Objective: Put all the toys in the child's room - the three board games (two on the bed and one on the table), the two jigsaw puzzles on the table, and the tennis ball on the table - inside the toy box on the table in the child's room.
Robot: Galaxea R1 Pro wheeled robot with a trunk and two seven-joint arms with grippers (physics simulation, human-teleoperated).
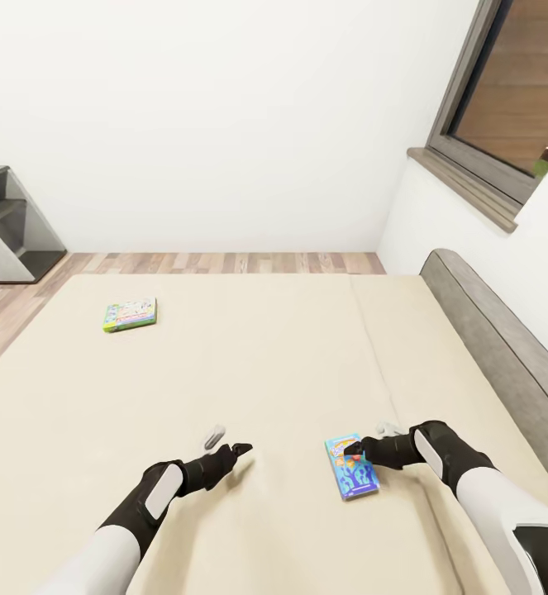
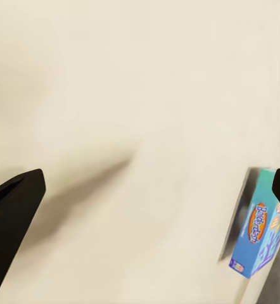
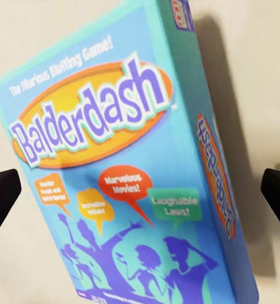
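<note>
The right gripper [image 1: 359, 450] is hovering just over the far end of the blue Balderdash box [image 1: 352, 467], its fingers [image 3: 2, 196] spread wide to either side of the box and not yet pinching anything. That box is lying flat on the cream mattress of the bed [image 1: 249, 372], close to the grey padded side of the base [image 1: 488, 330]. Off to its left, the left gripper [image 1: 228, 442] is hanging low over bare mattress, its dark fingertips [image 2: 13, 209] also parted and holding nothing. Further out, toward the far left corner of the bed, a second board game [image 1: 131, 315] with a green-edged lid is sitting flat, well apart from both arms. Beyond the bed, wood plank floor [image 1: 224, 263] is running along the white wall, with a window [image 1: 513, 91] up on the right.

I'd say the job is barely getting going: both games on the bed are waiting to be lifted. The first pickup looks to be the step in hand.
</note>
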